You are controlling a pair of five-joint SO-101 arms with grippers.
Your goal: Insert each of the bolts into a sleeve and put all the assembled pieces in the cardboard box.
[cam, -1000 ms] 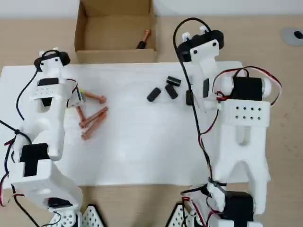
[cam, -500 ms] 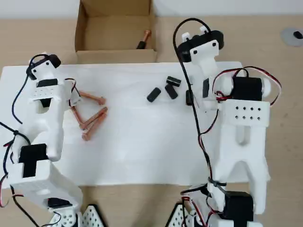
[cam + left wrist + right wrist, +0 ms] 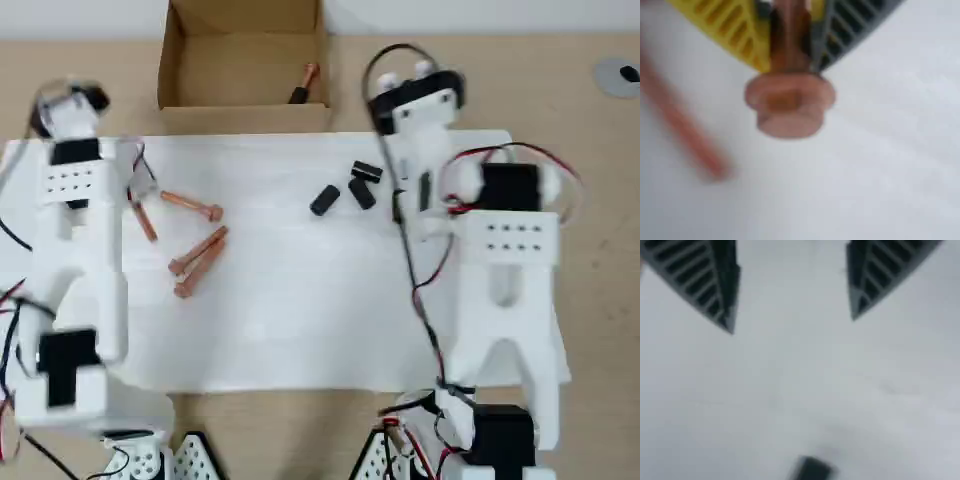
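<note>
Desk (image 3: 90, 60): wooden, carrying a white sheet (image 3: 300, 320) on which the loose parts lie.
Left arm (image 3: 75, 230): stands over the sheet's left edge.
Right arm (image 3: 505, 270): stands over the sheet's right part, its wrist just beside the sleeves.
Cardboard box (image 3: 170, 60): at the desk's far side, open, with one assembled piece (image 3: 303, 85) lying inside.
Left tool (image 3: 790, 55): clamped on the shank of the held bolt (image 3: 789, 102), head pointing down, above the sheet.
Right tool (image 3: 790, 320): jaws wide apart with nothing between them, hanging above the sheet with a sleeve near it.
Loose bolts (image 3: 192, 205): three, on the sheet's left part, near the held bolt.
Sleeves (image 3: 325, 200): three black ones in a cluster on the sheet, between box and right arm, and a fourth just right of them, partly hidden by the arm.
Step in hand: one bolt is picked up; its insertion is not yet done.
Next move: probably the right tool must close on a sleeve and hold it steady while the bolt's free end is lined up with the bore; a slanted bolt may jam.
Change: the left arm has swung up and outward, drawing the held bolt out of the pile; the right arm has barely shifted.
</note>
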